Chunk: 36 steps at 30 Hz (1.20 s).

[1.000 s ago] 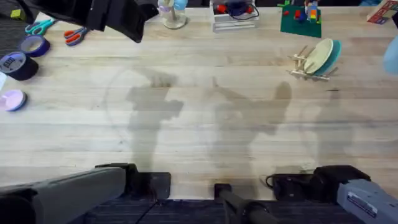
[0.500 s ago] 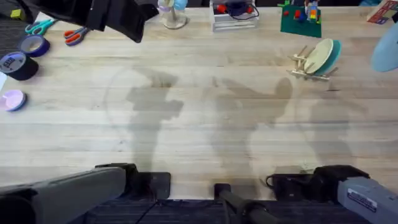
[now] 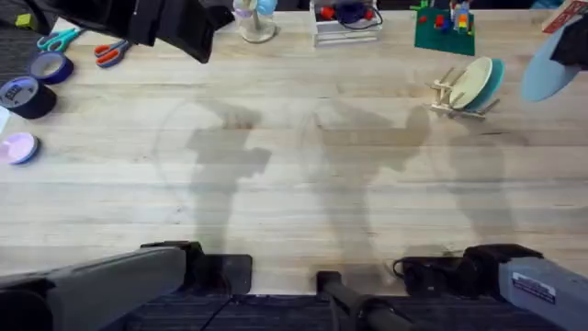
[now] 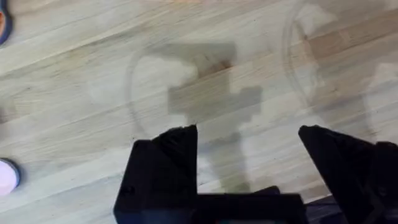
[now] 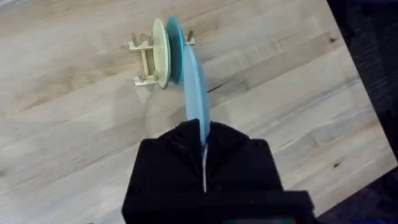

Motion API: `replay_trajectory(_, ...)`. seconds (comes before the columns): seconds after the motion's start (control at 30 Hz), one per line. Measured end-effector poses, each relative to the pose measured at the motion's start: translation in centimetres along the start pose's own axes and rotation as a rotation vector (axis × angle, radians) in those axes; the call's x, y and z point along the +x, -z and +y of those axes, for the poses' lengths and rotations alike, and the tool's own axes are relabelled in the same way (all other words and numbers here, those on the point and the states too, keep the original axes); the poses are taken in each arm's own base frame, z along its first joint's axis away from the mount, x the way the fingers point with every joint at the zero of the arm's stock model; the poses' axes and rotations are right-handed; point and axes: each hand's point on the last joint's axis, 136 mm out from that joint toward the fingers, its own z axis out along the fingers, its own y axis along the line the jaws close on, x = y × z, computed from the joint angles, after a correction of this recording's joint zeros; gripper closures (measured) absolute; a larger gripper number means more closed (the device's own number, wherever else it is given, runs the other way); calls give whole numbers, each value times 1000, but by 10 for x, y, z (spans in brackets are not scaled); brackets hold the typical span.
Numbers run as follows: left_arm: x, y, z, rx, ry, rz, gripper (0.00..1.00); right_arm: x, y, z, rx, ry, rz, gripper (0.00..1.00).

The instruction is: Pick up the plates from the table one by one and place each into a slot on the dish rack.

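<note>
**Plate rack station: items left to right**

Far left edge of the table (image 3: 294, 175): two dark tape rolls (image 3: 28, 92), a pale lilac disc (image 3: 16, 147), and behind them teal scissors (image 3: 57, 39) and orange-handled scissors (image 3: 110, 52).

Left gripper (image 4: 249, 162): seen from its wrist camera, black fingers spread wide apart, nothing between them, bare wood planks beneath.

Back edge, centre: a small stand with pale objects (image 3: 255, 20), a white tray (image 3: 347, 26) holding red and blue items, and a green board (image 3: 445, 32) with coloured pieces.

Right of centre, towards the back: the dish rack (image 3: 452, 97), pale wood with thin dowels. Two plates stand upright in it, side by side: a cream plate (image 3: 469, 83) in front, a teal plate (image 3: 492, 81) just behind.

Far right: the pale sky-blue plate (image 5: 196, 99), held on edge and off the table, to the right of the rack and apart from it. Right gripper (image 5: 204, 146): fingers closed tight on the upper rim of this plate.
</note>
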Motion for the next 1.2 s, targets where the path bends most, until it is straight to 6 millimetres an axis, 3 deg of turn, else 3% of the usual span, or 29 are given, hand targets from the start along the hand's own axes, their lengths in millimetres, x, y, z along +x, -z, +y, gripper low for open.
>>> replay_trajectory(0.6,0,0,0,0,0,0,6,-21,-3,8,-25,-37,-71,973)
replay_trajectory(1.2,0,0,0,0,0,0,6,-23,-49,36,-14,10,25,973)
